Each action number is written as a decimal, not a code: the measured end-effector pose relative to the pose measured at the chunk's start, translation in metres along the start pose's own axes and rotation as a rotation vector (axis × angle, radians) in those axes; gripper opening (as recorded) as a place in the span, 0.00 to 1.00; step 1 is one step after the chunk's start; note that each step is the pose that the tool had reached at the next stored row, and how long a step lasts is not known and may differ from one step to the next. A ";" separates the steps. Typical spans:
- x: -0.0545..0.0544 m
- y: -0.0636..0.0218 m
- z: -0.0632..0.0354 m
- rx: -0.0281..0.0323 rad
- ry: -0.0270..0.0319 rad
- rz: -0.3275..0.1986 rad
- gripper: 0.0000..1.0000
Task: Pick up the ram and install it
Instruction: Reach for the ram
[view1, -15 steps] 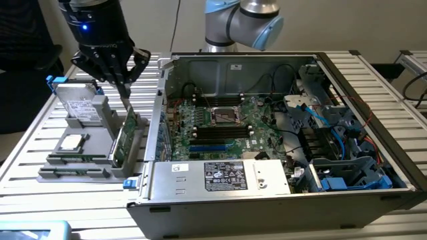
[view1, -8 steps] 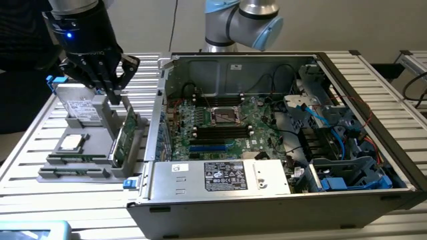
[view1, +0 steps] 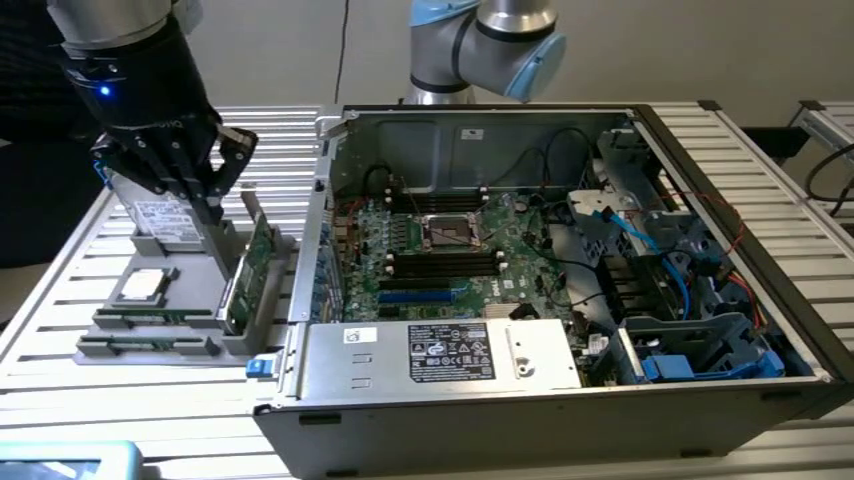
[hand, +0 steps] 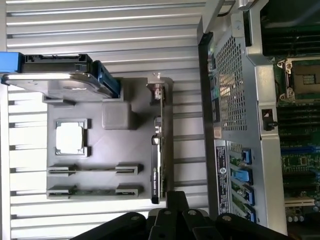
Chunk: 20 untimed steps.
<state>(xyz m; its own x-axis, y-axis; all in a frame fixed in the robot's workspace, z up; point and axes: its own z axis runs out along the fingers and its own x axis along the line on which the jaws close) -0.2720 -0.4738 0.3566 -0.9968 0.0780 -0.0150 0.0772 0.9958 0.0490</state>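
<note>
- Progress first: I'd say the job has barely started. The ram (view1: 154, 316) (hand: 95, 170) sits on edge in its slot in the gray tray (view1: 100, 345) (hand: 117, 150), right next to the tray's CPU pocket, and nothing is touching it.
- There's a second slot in the tray just past that one. It looks like it has a stick in it too, but I can't say for sure.
- The gripper (view1: 187, 185) (hand: 175, 215) is closed and, as far as I can see, empty. It hangs above the tray, over the side with the expansion card, well apart from the ram.
- So both the picking and the installing are left to do.
- What's in the tray:
- a hard drive (view1: 167, 222) (hand: 55, 82) standing at the end farthest from the ram slots
- a silver CPU chip (view1: 144, 284) (hand: 69, 137) flat in its pocket in the middle
- a green expansion card (view1: 254, 275) (hand: 157, 150) upright along the tray's edge that faces the computer
- The open computer case (view1: 534, 420) (hand: 235, 75) sits just beside the tray on the slatted counter (view1: 160, 420) (hand: 100, 30).
- Inside it there's the motherboard (view1: 507, 215) (hand: 300, 150), cables, and drive bays at the end far from the tray. The dark memory slots on the board look unfilled to me.
</note>
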 end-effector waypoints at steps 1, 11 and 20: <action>0.002 -0.0017 0.0008 0.0000 0.0000 0.000 0.11; 0.042 -0.0110 0.0063 0.0000 0.0001 0.000 0.11; 0.082 -0.0155 0.0112 0.0000 0.0000 0.000 0.11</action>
<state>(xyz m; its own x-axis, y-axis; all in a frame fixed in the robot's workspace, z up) -0.3549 -0.4822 0.3434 -0.9968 0.0779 -0.0150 0.0771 0.9958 0.0490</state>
